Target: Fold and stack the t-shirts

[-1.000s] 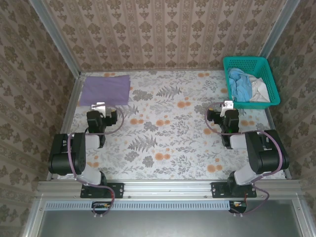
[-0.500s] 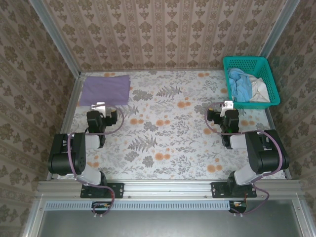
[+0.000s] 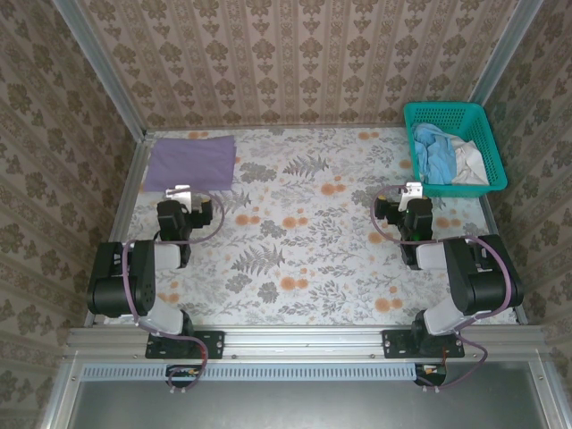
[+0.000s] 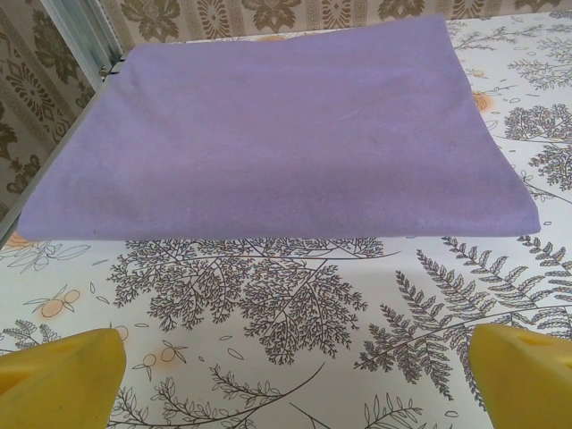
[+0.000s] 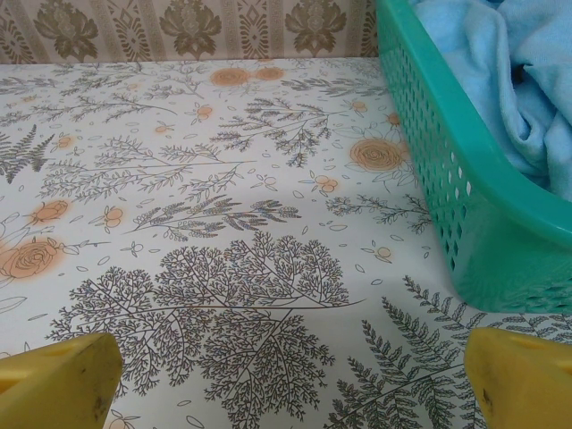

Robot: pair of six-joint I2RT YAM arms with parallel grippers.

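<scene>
Top external: teal basket (image 3: 443,111) sits far-right on the desk (image 3: 304,241), w/ the sky-blue tee (image 3: 432,150) bunched inside next to a white cloth (image 3: 471,164); can't tell what that one is. Lavender tee (image 3: 190,162) lies folded flat at far-left, well apart from it. Right wrist cam gets the basket's mesh wall close up, blue tee cut off by the frame edge. Right fingers (image 5: 54,380) are spread wide, gripping nothing. Left wrist cam shows the lavender tee's fold edges, which I can't make out from above. Left fingers (image 4: 58,380) are likewise released, just short of it.
</scene>
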